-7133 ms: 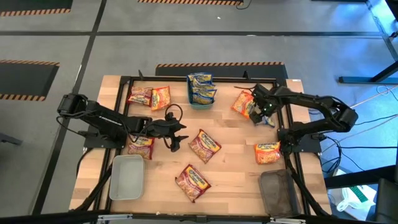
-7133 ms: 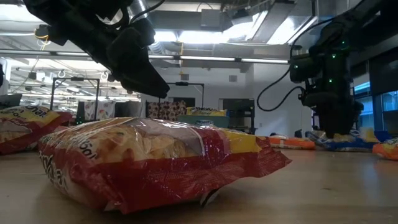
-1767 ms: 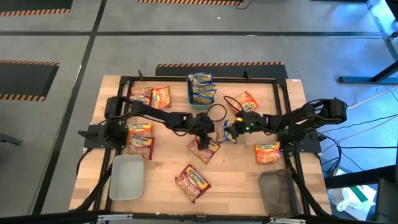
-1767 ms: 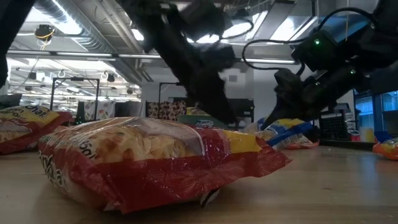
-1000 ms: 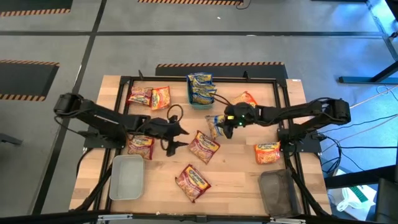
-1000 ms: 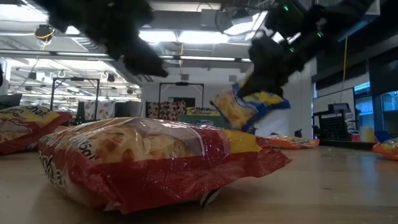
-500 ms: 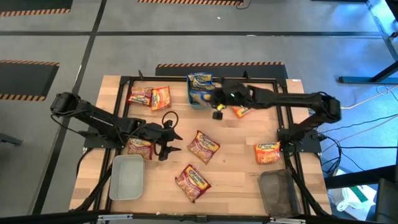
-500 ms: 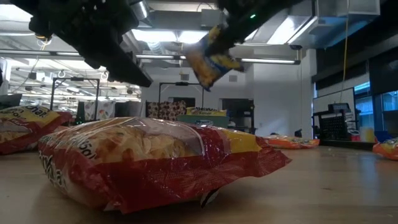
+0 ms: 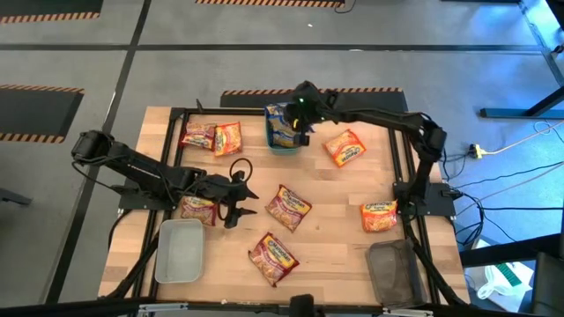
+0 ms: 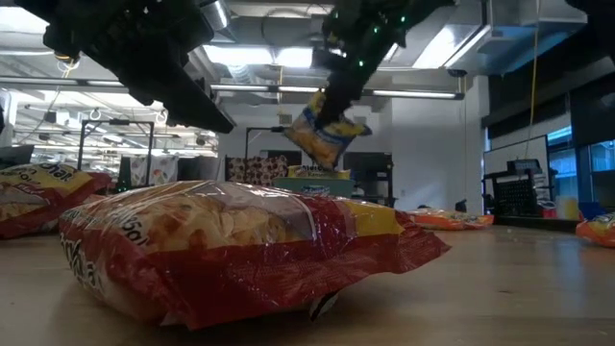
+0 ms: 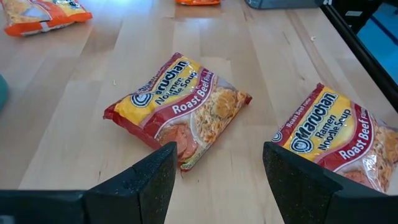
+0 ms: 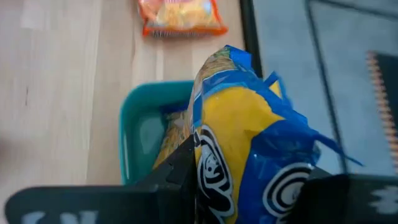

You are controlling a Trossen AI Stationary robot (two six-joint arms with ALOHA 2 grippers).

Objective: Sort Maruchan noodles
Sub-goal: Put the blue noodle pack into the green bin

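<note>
Maruchan noodles lie scattered over the wooden table point(image 9: 348, 202), and one blue-and-yellow packet point(image 12: 249, 143) hangs pinched in the right gripper point(image 9: 302, 113), up above the teal tray point(image 12: 134, 134) at the far edge, where more blue packets already sit! It dangles crumpled from the fingers, so I'd call these packets light, crinkly and slick, with a brittle noodle block inside; a grip across the flat body or a sealed end looks safest, and a hard squeeze could crack the contents. Over on the other side, the left gripper point(image 11: 217, 171) hovers low with its fingers spread and nothing between them, looking at a red roast beef packet point(image 11: 177, 106) mid-table and a second red packet point(image 11: 339, 134) near it. An orange packet point(image 9: 345, 147) rests beside the tray, another orange one point(image 9: 378, 215) near the right edge, three more packets point(image 9: 211, 137) on the left. A grey tray point(image 9: 179, 250) and a dark tray point(image 9: 394, 272) wait at the near corners. The tray's rim and its stacked packets look like the only obstacle to the drop.
</note>
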